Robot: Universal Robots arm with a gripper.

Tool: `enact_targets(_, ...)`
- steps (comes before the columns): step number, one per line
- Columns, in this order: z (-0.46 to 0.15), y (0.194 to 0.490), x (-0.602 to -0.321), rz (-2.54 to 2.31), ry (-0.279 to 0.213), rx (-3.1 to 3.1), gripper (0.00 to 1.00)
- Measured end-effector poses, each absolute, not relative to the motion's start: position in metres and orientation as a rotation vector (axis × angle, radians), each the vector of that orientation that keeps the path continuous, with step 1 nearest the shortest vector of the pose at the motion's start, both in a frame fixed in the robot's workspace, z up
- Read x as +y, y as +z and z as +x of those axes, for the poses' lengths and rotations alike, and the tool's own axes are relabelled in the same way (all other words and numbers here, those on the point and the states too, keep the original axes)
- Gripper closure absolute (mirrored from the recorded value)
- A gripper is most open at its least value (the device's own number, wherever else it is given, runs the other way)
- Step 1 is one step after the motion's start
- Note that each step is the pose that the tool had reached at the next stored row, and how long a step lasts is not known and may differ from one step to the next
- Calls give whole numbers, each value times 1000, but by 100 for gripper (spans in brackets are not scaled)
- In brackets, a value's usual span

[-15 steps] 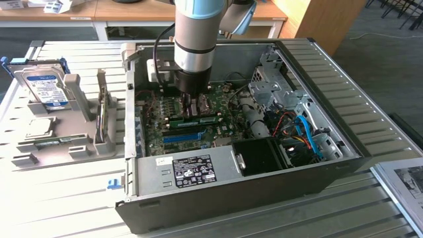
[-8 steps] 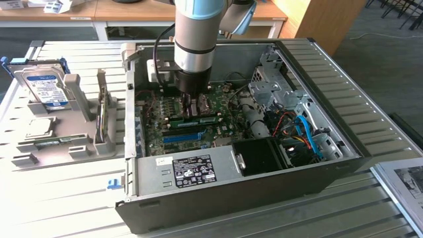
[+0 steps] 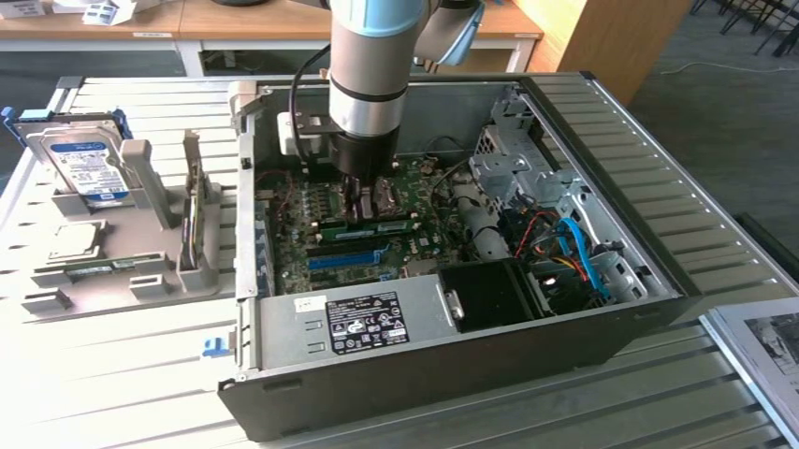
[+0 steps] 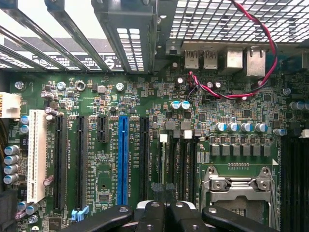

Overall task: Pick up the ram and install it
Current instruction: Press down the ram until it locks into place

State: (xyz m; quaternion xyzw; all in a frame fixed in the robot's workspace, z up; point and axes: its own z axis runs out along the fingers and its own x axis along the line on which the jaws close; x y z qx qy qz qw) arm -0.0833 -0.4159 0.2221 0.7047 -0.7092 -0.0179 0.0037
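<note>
My fingers are shut, lowered inside the open computer case over the motherboard. The ram lies seated in its slot just below my fingertips, so I press straight down.

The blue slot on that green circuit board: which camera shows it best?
The wrist view. There the blue slot shows close up along its whole length, standing between black slots. The exterior view shows it as a short blue strip deep inside the computer case.
</note>
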Motion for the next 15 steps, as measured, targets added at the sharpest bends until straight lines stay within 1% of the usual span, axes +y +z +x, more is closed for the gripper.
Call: enact_targets(15,-83,262,-416,2208,-57,-2222,90)
